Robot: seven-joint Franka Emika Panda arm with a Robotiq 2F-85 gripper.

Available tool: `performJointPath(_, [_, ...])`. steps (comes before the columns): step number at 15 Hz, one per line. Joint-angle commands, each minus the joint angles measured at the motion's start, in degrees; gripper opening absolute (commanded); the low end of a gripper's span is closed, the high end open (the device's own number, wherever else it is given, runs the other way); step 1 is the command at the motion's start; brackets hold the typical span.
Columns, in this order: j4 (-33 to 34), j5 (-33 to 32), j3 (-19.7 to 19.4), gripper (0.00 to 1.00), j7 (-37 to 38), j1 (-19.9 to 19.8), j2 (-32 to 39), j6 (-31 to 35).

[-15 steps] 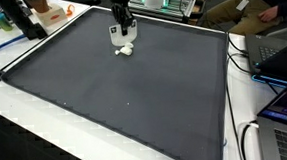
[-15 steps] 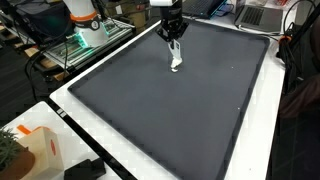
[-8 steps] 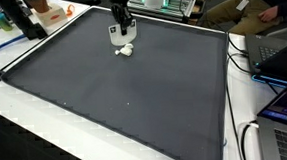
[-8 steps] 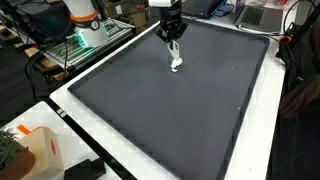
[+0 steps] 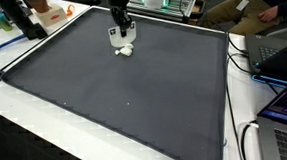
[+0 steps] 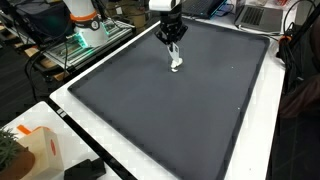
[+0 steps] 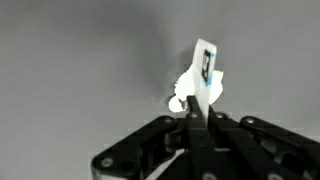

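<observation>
Though small, lumpy white object [image 5: 126,51].

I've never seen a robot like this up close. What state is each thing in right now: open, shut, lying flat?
Gripper: jaws closed on a flat white thing, above the white object.
White object: lying on the mat, not pinched.
Dark mat: spread flat.
Laptop: open, screen lit.

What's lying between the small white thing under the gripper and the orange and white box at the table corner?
Nothing: in an exterior view, only bare dark mat and the white table edge separate the small white thing from the box.
</observation>
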Motion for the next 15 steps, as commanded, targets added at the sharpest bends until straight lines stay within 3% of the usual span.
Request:
performJointPath(1, [1.6, 2.1, -1.1, 0.01, -1.7, 0.7, 3.1, 0.7])
performJointPath(6, [2.9, 7.5, -0.8, 0.01, -5.0, 0.7, 7.0, 5.2])
performJointPath(9, [4.5, 9.4, -0.8, 0.01, -8.2, 0.5, 7.9, -1.0])
performJointPath(10, [3.1, 7.2, -2.0, 0.04, -5.7, 1.2, 5.1, 1.3])
performJointPath(15, [5.0, 8.0, -1.9, 0.01, -6.7, 1.7, 7.5, 0.7])
